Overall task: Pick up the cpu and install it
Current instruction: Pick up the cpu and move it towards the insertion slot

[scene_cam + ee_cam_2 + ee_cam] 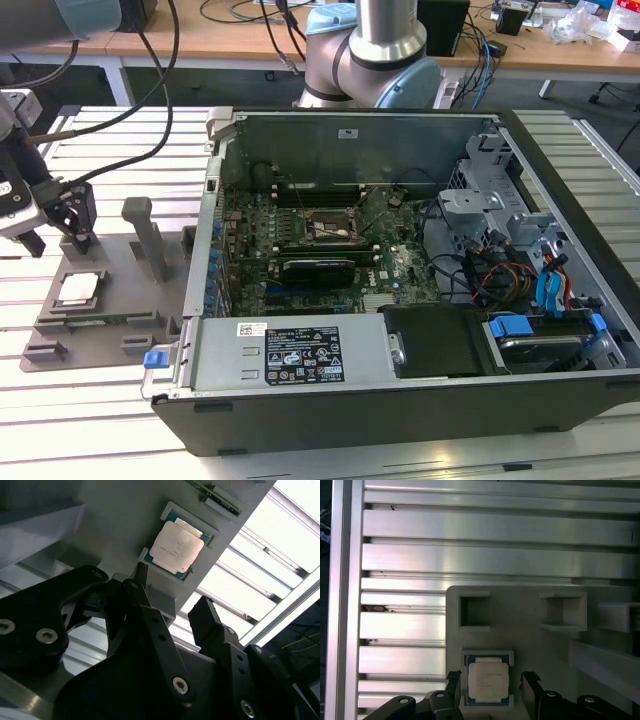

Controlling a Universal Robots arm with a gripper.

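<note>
Cpu [488, 681] lay flat in its tray [520, 615] recess beside the case [350, 405], with the gripper [172, 587] hung above it, part open and empty, so pick-up looked unstarted, and a grasp would call for fingers lowered squarely astride its edges.

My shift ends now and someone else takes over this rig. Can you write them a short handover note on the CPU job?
Gripper: open and empty, hovering above the cpu with a finger to each side of it, not touching.
Cpu: lies flat in its recess in the grey tray, at the exterior view's left of the open computer case.
Done: approach only.
Left: grasp, lift, and install in the motherboard socket inside the case.
</note>
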